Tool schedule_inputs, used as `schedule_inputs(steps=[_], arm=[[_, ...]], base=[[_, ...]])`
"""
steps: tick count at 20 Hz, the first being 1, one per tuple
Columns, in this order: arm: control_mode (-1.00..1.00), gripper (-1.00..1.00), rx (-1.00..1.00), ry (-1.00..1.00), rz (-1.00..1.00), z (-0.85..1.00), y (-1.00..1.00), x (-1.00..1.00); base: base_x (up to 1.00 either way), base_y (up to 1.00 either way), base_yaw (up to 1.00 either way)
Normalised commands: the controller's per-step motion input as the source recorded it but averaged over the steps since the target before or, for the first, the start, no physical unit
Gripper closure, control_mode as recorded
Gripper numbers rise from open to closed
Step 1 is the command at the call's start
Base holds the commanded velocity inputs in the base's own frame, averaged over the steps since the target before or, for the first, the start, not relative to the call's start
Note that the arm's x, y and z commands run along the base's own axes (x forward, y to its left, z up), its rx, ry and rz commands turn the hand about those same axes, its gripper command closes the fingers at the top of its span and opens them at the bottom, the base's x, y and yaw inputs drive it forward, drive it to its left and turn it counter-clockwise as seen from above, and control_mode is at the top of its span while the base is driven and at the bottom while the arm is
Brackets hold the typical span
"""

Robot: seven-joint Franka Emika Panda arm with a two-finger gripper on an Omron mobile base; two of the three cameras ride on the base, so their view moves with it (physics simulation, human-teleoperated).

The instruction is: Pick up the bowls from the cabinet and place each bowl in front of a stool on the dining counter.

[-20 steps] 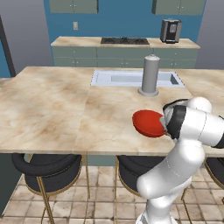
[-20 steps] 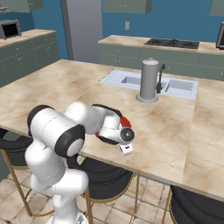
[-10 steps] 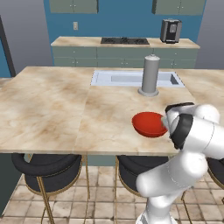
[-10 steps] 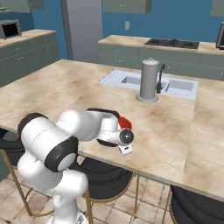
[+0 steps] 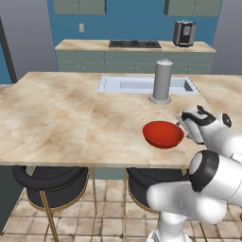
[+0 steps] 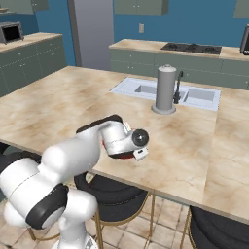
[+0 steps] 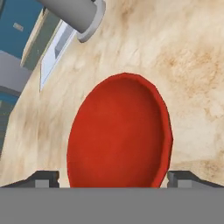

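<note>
so the gripper (image 7: 112,179) is standing wide, its two dark fingertips (image 7: 43,178) showing well apart on either side of the red bowl's near rim in the hand view, not pinching it. in the left base view the gripper (image 5: 183,126) is sitting just beside the bowl's right edge, low over the desk.

the red bowl (image 5: 163,133) is resting upright on the beige marble desk (image 5: 71,123), near the front edge, and a black cushioned stool (image 5: 144,183) is tucking under the edge just below it. judging from that, this bowl is looking placed in front of a stool, so one half of the job is reading as done. in the right base view the bowl (image 6: 127,155) is mostly hiding behind the white wrist, with just a red sliver peeking out.

farther out, the grey cylindrical paper towel holder (image 5: 161,81) is standing upright beside the inset steel sink (image 5: 142,85), well apart from the bowl. another black stool (image 5: 49,182) is waiting under the desk's left stretch, with nothing set on the marble in front of it.

the cream bowl with the tan rim is what is remaining, by my reckoning: fetching it from the cabinet and setting it before that free stool. the grey-green wall cupboards (image 5: 79,6) are hanging far back above the worktop, doors looking closed from here.
</note>
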Motion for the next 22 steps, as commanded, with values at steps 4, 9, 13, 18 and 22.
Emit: schedule_inputs(steps=[4,9,13,18,22], arm=[[-1.0,-1.0,-0.05,0.0,0.19,0.95,0.0,-0.27],[-1.0,-1.0,-0.06,0.0,0.27,0.42,0.02,-0.43],[-1.0,-1.0,-0.12,-0.03,0.32,0.1,0.25,-0.58],[-1.0,-1.0,-0.17,-0.1,0.21,0.01,0.51,-0.41],[-1.0,-1.0,-0.13,-0.13,0.06,-0.06,0.43,-0.11]], base=[[0.0,0.0,0.0],[0.0,0.0,0.0],[0.0,0.0,0.0],[0.0,0.0,0.0],[0.0,0.0,0.0]])
